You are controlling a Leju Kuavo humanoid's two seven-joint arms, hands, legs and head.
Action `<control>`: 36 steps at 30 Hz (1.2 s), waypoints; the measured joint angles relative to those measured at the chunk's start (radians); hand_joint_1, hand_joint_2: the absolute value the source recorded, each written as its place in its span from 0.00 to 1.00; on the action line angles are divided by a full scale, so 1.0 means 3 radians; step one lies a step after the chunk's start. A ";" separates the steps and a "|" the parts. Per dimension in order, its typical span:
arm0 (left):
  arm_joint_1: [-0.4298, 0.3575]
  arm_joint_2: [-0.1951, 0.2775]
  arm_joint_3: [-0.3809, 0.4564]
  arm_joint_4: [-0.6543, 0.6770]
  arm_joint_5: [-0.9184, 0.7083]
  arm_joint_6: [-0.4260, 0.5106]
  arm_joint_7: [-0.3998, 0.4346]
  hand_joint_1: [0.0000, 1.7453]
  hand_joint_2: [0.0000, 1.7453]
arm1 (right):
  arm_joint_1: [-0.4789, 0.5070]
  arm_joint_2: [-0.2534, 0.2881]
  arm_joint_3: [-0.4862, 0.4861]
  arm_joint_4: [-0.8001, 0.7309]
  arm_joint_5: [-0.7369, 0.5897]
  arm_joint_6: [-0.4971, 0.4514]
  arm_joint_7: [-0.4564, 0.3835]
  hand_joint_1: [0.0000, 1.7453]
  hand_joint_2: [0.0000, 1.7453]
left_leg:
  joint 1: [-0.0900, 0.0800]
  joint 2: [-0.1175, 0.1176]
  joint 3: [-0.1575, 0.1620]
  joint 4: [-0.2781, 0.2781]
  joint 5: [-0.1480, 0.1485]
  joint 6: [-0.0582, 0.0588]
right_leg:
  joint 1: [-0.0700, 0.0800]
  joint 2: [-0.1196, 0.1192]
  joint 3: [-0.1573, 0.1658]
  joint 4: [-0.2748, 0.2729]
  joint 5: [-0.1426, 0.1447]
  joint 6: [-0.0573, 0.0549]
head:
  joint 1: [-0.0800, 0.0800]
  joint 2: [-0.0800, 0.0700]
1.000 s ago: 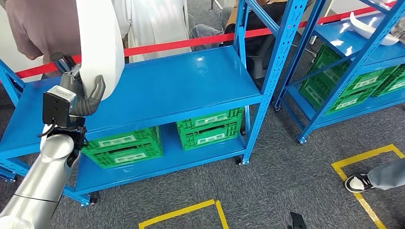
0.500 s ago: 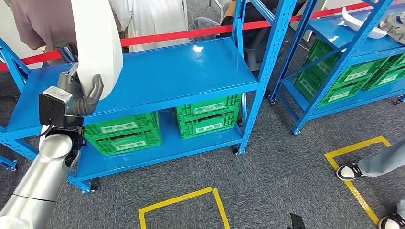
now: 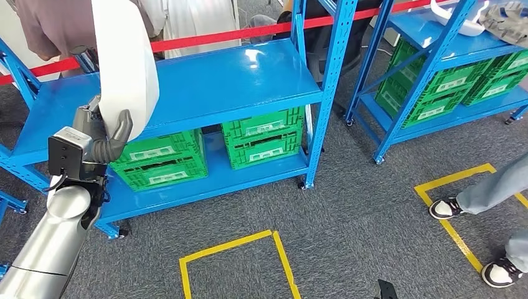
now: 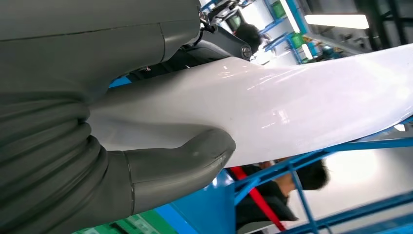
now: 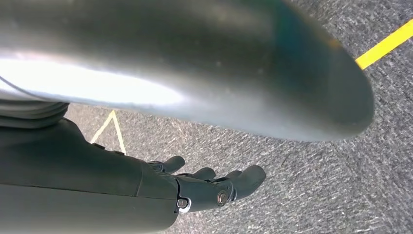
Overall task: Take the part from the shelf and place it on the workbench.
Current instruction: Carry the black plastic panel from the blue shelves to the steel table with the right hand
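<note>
Holding the part [image 3: 123,59] in the left robot hand [image 3: 103,134]; I read the grip from the left wrist view, where the thick grey thumb [image 4: 180,163] presses one face of the long white curved panel [image 4: 272,109] and the darker fingers lie on its other side. From the head view, the part stands nearly upright above the hand, its upper end running out of frame, in front of the top level of the blue shelf [image 3: 218,87]; it is lifted off that level. Two stacks of green crates [image 3: 162,162] sit on the lower level. A red tape [image 3: 205,38] runs behind the shelf. Further right stands a second blue shelf [image 3: 436,37] with more green crates; yellow floor lines [image 3: 233,249] mark the grey carpet; a person's shoes [image 3: 445,207] stand near the right edge. The right robot hand [image 5: 214,187] hangs over the carpet, fingers apart and gently curled, holding nothing.
</note>
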 joint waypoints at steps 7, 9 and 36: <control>0.0000 0.0012 -0.0017 0.0002 0.0007 -0.0008 -0.0032 1.00 1.00 | 0.0012 -0.0004 0.0000 0.0004 0.0009 0.0009 -0.0001 0.00 0.00 | 0.0003 0.0030 -0.0173 -0.0140 0.0234 0.0156 | -0.0008 0.0005 -0.0156 0.0428 -0.0467 0.0118 | 0.0002 0.0000; 0.0010 0.0018 -0.0018 0.0020 0.0027 -0.0006 -0.0064 1.00 1.00 | 0.0008 -0.0010 0.0000 0.0004 0.0018 0.0013 -0.0004 0.00 0.00 | 0.0001 0.0032 -0.0294 -0.0121 0.0316 0.0156 | -0.0007 0.0005 -0.0198 0.0802 -0.0622 0.0135 | 0.0007 0.0000; 0.0140 0.0242 -0.0098 0.0082 0.0273 0.0113 -0.0135 1.00 1.00 | 0.0035 -0.0011 -0.0053 0.0012 0.0007 -0.0086 0.0012 0.00 0.00 | 0.0014 0.0030 -0.0061 -0.0126 0.0116 0.0146 | -0.0001 -0.0002 -0.0113 0.0136 -0.0157 0.0120 | -0.0017 0.0000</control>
